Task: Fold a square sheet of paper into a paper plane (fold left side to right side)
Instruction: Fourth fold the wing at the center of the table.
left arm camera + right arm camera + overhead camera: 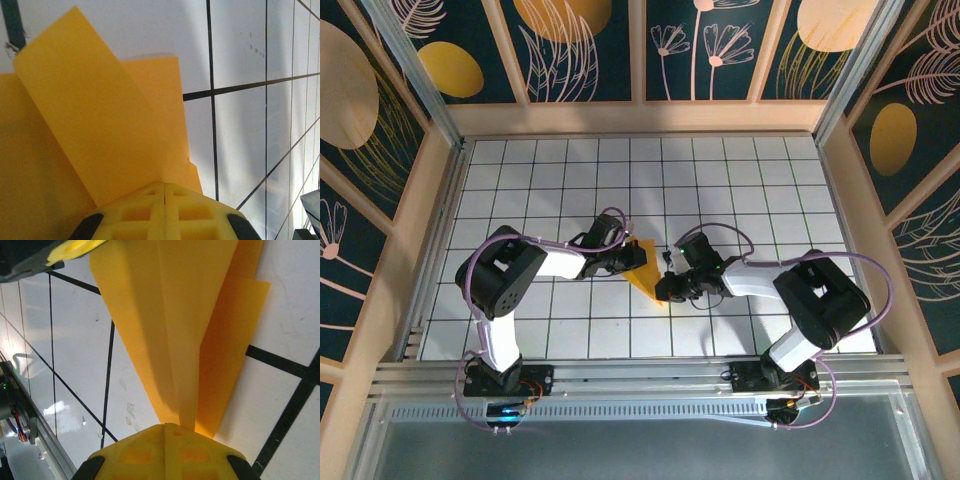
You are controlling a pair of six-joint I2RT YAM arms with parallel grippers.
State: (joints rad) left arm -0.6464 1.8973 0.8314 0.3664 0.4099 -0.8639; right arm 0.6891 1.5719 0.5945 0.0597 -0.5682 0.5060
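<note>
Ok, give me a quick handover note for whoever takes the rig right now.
Left end effector: shut on the paper, pinching a flap at its wider end.
Right end effector: shut on the paper's narrow end.
Where: the paper sits between the two arms, over the middle of the table.
Done: several folds are in; it is a narrow, pointed, layered shape.
Left: the flaps look loose, so probably flatten the creases, then release. Whether the last fold is finished is unclear.

Centre of table [770,190]: paper plane [646,272] between 2 grippers; left gripper [635,257] at far-left edge, right gripper [666,288] at near tip.
</note>
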